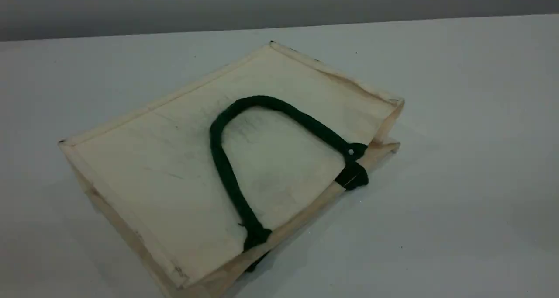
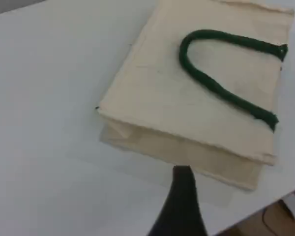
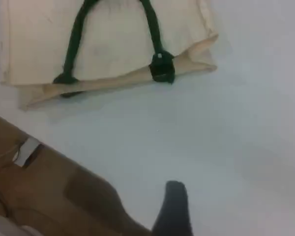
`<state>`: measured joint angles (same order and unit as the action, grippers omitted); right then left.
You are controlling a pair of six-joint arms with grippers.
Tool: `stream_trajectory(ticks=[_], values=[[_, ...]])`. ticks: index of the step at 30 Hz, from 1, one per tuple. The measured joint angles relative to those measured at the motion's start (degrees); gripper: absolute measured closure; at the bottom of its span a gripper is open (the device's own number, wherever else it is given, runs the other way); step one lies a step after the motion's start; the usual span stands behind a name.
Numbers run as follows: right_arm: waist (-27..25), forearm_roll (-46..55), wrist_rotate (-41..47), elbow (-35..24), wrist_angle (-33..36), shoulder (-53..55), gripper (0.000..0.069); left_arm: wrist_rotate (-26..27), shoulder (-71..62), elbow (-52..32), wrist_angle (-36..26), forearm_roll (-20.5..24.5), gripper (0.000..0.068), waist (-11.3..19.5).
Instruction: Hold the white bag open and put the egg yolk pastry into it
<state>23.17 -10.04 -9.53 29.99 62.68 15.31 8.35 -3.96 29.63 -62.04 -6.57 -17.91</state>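
Observation:
The white bag lies flat on its side on the table, mouth pressed nearly closed and facing the right front. One dark green rope handle rests in an arch on its upper face. The egg yolk pastry is out of view. Neither gripper shows in the scene view. In the left wrist view, the left gripper's dark fingertip hangs over bare table just short of the bag's folded side edge. In the right wrist view, the right fingertip hovers well clear of the bag's mouth edge. Nothing is held by either.
The white table's edge runs close under the right fingertip, with brown floor beyond it and a small white object lying there. The same edge cuts the corner of the left wrist view.

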Motion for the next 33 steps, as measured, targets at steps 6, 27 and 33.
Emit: stream_trajectory(ticks=[6,27,33], values=[[0.00,0.13,0.00,0.00,0.05,0.00,0.0122,-0.66,0.05,-0.66,0.00,0.84,0.0127,0.00],[-21.33,-1.79,0.21,0.00,0.57,-12.54,0.0123,-0.27,0.05,-0.61,-0.02,0.51,0.0129,13.54],[-26.02,-1.83,0.16,0.00,0.51,-15.40,0.0123,-0.27,0.05,-0.61,-0.02,0.51,0.0129,13.86]])
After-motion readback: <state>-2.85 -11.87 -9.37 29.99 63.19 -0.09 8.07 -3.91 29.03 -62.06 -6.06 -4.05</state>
